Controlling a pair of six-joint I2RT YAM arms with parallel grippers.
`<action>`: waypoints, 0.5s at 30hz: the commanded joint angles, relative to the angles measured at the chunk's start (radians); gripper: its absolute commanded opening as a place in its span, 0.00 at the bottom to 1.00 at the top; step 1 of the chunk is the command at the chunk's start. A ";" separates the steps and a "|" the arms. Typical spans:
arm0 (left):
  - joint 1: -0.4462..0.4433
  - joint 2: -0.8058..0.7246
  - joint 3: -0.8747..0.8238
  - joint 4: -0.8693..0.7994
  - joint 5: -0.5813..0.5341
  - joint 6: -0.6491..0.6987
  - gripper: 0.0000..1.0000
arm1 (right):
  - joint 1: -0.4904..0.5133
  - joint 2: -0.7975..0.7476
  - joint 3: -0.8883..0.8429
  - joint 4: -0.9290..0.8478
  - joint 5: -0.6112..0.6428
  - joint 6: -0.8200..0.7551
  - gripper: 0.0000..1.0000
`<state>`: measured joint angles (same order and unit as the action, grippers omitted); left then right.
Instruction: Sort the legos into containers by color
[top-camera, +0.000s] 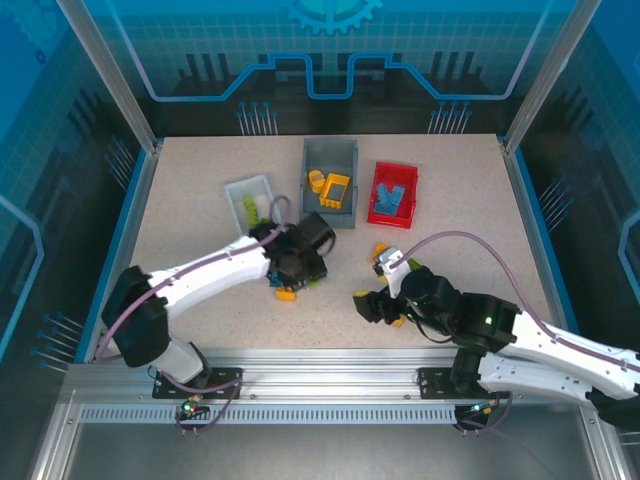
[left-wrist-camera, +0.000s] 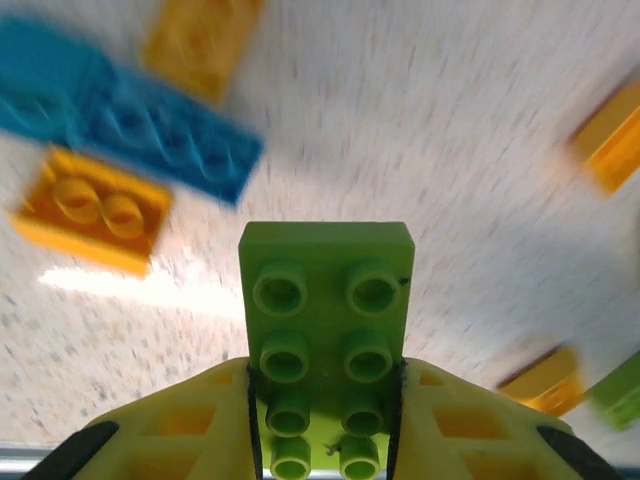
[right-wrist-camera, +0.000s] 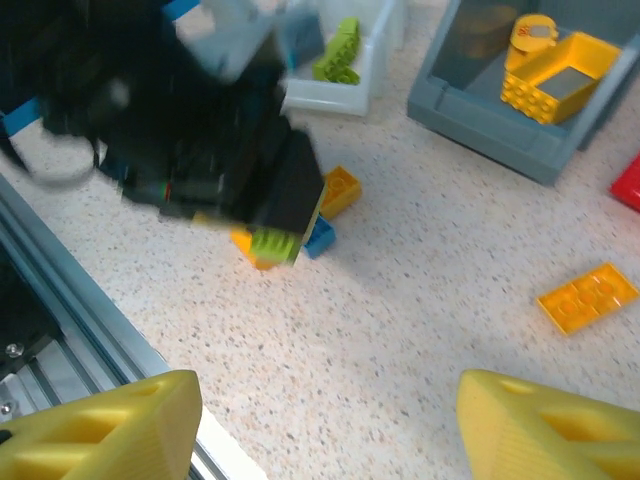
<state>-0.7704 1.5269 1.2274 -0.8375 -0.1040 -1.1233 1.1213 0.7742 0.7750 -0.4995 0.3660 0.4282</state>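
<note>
green brick (left-wrist-camera: 325, 300) sat end-pinched in left gripper (left-wrist-camera: 325, 395) (right gripper (right-wrist-camera: 325, 425) gaped empty); it could twist loose before the bin (top-camera: 236, 190) at eleven o'clock.

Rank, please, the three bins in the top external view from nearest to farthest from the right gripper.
Measured from the right gripper:
1. Red bin, right end of the row, straight beyond the gripper.
2. Grey bin, middle of the row, up and to the left.
3. White bin, left end of the row.
</note>
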 joint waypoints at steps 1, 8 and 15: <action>0.159 -0.027 0.046 -0.103 -0.023 0.180 0.32 | 0.015 0.081 0.037 0.172 -0.064 -0.069 0.70; 0.483 0.149 0.192 0.013 0.098 0.425 0.32 | 0.009 0.368 0.155 0.456 -0.073 -0.115 0.70; 0.622 0.439 0.372 0.096 0.164 0.485 0.31 | -0.044 0.606 0.306 0.478 -0.071 -0.072 0.70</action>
<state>-0.1772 1.9003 1.5394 -0.7650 -0.0032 -0.7055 1.1030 1.3361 1.0286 -0.0761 0.3000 0.3401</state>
